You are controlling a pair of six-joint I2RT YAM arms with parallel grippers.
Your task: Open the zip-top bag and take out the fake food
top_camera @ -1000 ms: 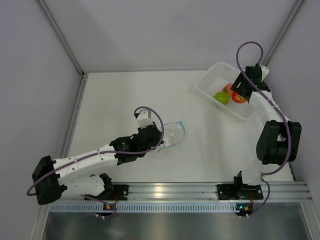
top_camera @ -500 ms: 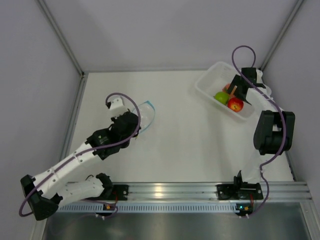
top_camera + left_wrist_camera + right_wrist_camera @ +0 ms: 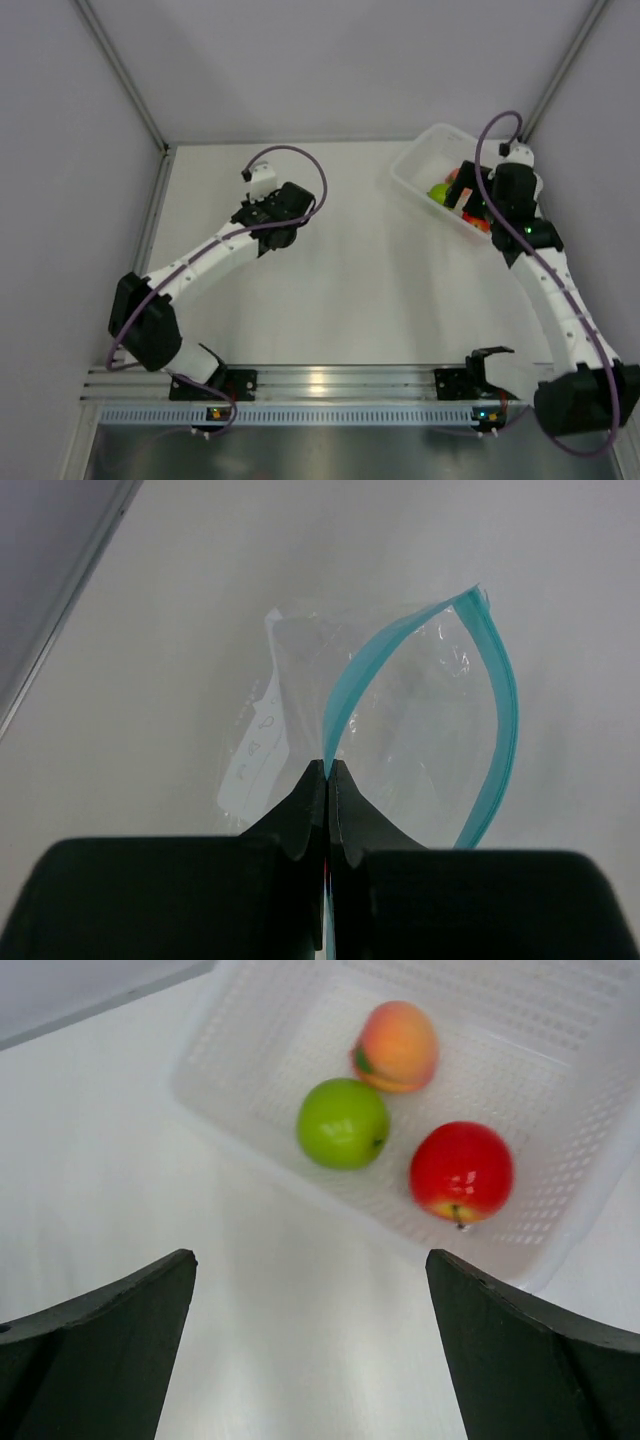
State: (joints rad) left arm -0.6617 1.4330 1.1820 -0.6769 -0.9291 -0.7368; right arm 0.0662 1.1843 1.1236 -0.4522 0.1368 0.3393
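In the bin point(image 3: 240, 1030) lie the peach point(image 3: 397, 1046), the green fruit point(image 3: 343, 1123) just beside it, and the red fruit point(image 3: 461, 1171) a little apart from both. The right gripper point(image 3: 310, 1350) hangs over the table point(image 3: 380, 290) just outside the bin's rim, jaws spread wide apart. Well away from the bin, the left gripper point(image 3: 328, 780) is pinched tight on the teal zip strip point(image 3: 345, 695) of the bag point(image 3: 420, 730) (its mouth gapes open), which hangs above the table.

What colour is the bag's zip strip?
Teal blue; the zip strip shows best from the left wrist.
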